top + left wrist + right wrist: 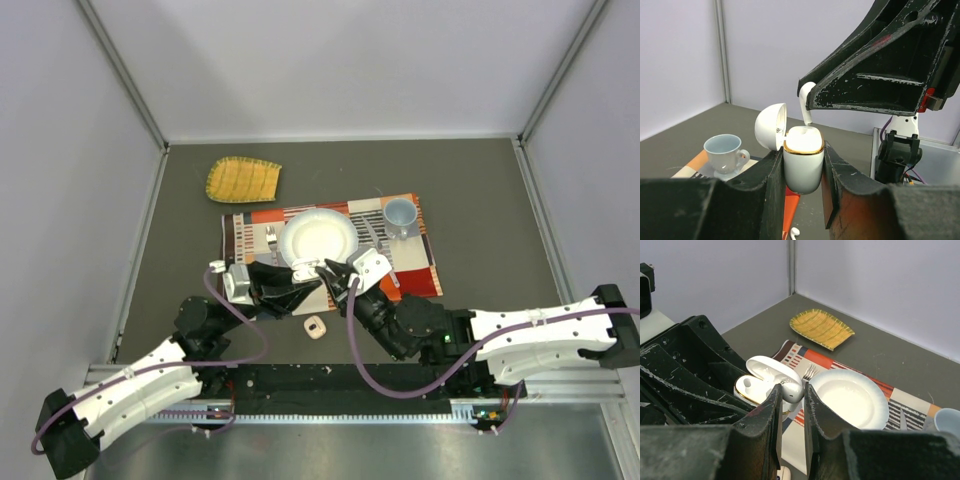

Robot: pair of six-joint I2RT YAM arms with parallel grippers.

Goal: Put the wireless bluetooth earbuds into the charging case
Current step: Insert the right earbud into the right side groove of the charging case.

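My left gripper is shut on the white charging case with a gold rim. It holds the case upright with the lid flipped open. My right gripper is shut on one white earbud. In the left wrist view that earbud hangs stem down just above the case's opening. A second earbud lies on the table below the case. In the top view both grippers meet at the plate's near edge, and a small pale object lies just in front of them.
A white plate and a fork lie on a striped placemat, with a pale blue cup at its far right. A yellow woven dish sits at the back left. Walls enclose the table.
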